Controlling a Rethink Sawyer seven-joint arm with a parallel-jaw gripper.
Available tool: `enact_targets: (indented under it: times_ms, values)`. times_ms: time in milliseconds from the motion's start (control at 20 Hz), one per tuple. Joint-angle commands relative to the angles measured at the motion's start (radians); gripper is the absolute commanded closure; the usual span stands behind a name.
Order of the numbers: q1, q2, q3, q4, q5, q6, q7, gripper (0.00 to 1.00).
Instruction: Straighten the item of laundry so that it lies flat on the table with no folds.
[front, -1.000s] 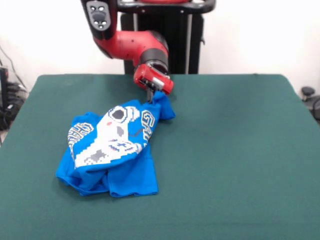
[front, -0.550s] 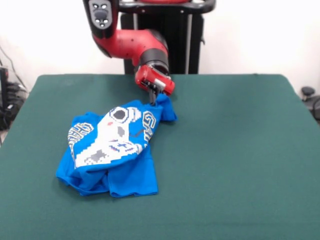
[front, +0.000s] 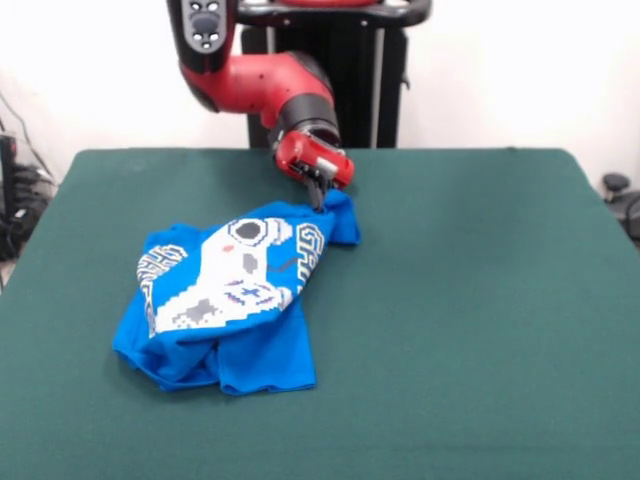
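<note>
Gripper (front: 320, 200) looks closed on the shirt (front: 235, 300) corner. Best to pull low and steadily away from the bunched folds, keeping cloth taut on the table (front: 480, 300).

Soft blue cloth T-shirt (front: 225, 300) on matt green felt table (front: 470, 300); glossy red plastic arm (front: 265, 85).

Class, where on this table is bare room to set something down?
The table is bare right of the T-shirt to its right edge, and along the front edge. It is crowded at left-centre, where the claw grips the shirt.
</note>
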Motion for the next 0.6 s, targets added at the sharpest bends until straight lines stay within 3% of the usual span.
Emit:
enact_targets:
  times_ms: [50, 600]
  values:
    - [0.046, 0.128, 0.025, -0.098, -0.127, 0.329, 0.305, 1.00]
    - [0.011, 0.054, 0.034, -0.091, -0.228, 0.394, 0.316, 1.00]
